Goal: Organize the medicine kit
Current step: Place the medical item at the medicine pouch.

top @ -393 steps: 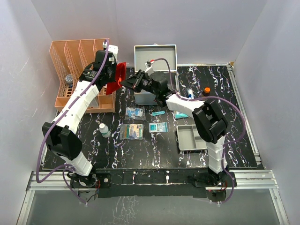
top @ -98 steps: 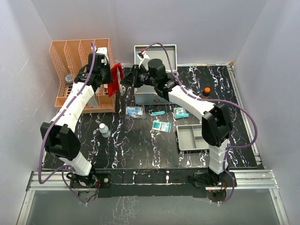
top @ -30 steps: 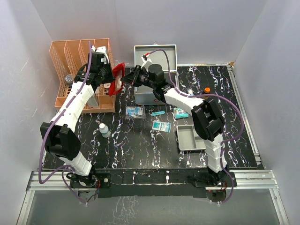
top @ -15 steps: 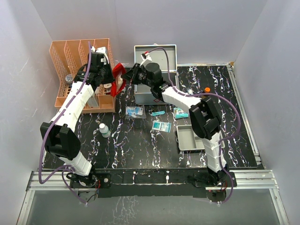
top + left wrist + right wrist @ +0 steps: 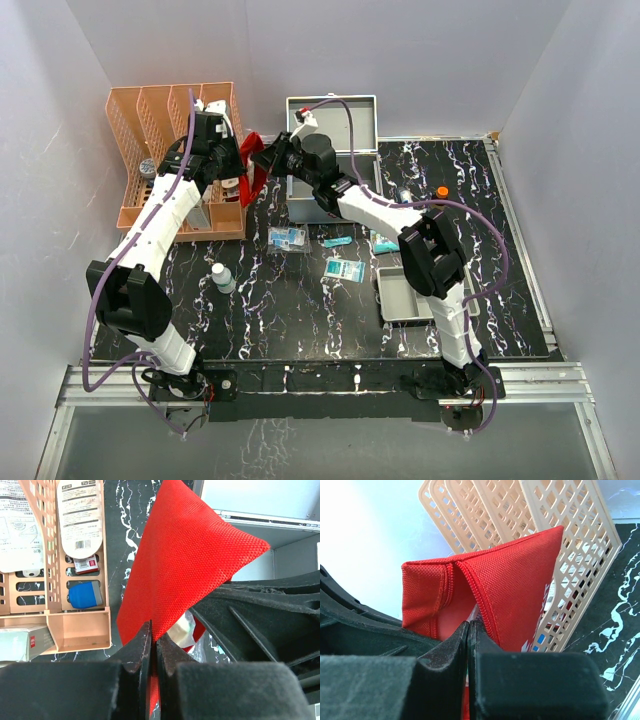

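Observation:
The medicine kit (image 5: 332, 122) is a silver-grey metal case that stands open at the back centre, with its lid up. My left gripper (image 5: 240, 172) is shut on the edge of the red pouch (image 5: 252, 160) and holds it in the air, left of the kit. In the left wrist view the jaws (image 5: 154, 630) pinch the red fabric (image 5: 185, 555). My right gripper (image 5: 266, 160) reaches into the pouch mouth from the right. In the right wrist view it (image 5: 469, 624) is shut on a thin clear packet (image 5: 481, 611) just inside the open zip of the pouch (image 5: 515, 580).
An orange file organiser (image 5: 165, 150) stands at the back left, close behind the pouch. A white bottle (image 5: 222, 278), small packets (image 5: 288, 238) (image 5: 343, 270), a grey divided tray (image 5: 405, 295) and an orange-capped bottle (image 5: 440, 191) are on the black table.
A packet that lay front centre on the table is gone from there. My right gripper has moved toward the back, up to the pouch mouth. The left gripper holds the pouch almost still.

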Robot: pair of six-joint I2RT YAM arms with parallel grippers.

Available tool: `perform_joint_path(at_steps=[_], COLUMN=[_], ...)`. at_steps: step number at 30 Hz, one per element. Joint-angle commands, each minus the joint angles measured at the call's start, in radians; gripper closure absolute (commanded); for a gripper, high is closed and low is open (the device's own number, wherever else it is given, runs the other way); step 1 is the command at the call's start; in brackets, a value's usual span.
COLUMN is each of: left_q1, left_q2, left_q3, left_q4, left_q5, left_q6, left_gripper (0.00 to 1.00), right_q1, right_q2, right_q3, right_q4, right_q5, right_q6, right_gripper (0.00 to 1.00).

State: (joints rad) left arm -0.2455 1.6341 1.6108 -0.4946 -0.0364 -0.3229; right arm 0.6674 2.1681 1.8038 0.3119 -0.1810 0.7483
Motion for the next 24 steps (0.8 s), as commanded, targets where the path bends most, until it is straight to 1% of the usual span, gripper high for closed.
perform_joint_path(at_steps=[1, 5, 8, 16, 24], left_q1=[-0.004, -0.006, -0.008, -0.007, -0.007], left_q2=[-0.014, -0.014, -0.022, -0.033, -0.044], left_q3=[0.023, 0.023, 0.019, 0.02, 0.018], left_q4=[0.015, 0.017, 0.014, 0.016, 0.019], left_q5=[0.02, 0.025, 0.026, 0.011, 0.007], left_q6=[-0.014, -0.018, -0.02, -0.015, -0.013], left_gripper=[1.0, 1.0, 1.0, 1.0, 1.0], right_q1=[-0.001, 0.001, 0.008, 0.053, 0.075], right_q2=[-0.076, -0.084, -0.069, 0.02, 0.062], right_q3=[-0.01, -0.034, -0.035, 0.056, 0.136], right_q4=[0.075, 0.11, 0.107, -0.059, -0.253], right_q5=[0.049, 0.061, 0.05, -0.045, -0.066], right_q6=[-0.035, -0.035, -0.04, -0.044, -0.053], right_gripper=[1.0, 1.0, 1.0, 1.0, 1.0])
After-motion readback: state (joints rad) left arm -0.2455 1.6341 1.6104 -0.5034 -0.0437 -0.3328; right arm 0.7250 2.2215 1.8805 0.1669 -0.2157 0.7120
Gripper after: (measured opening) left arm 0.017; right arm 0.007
